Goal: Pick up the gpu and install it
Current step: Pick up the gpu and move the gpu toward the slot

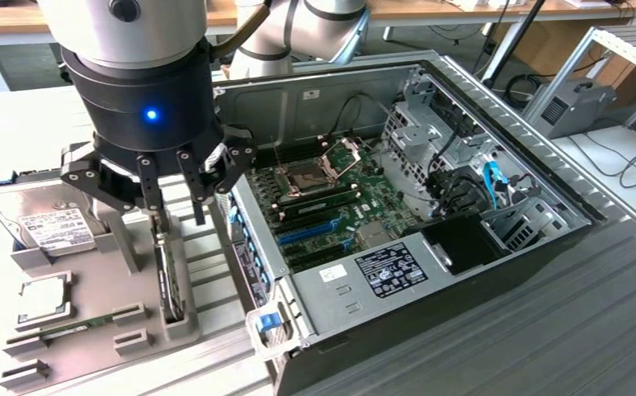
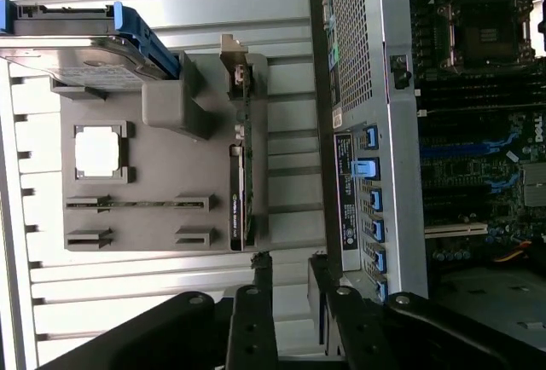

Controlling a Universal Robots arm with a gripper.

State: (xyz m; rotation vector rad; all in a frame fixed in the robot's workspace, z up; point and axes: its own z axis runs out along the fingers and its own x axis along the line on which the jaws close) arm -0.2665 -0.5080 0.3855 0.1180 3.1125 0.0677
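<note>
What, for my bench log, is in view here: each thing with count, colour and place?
gpu: 1, green and dark, on edge in holder slot
hard drive: 1, silver in blue frame, at holder's end, exterior view's left
cpu: 1, silver, flat in holder
memory stick: 1, green, in holder beside cpu
holder: 1, grey, beside case
case: 1, silver and black, open
motherboard: 1, green, inside case
gripper: 1, black, open, above gpu
</note>
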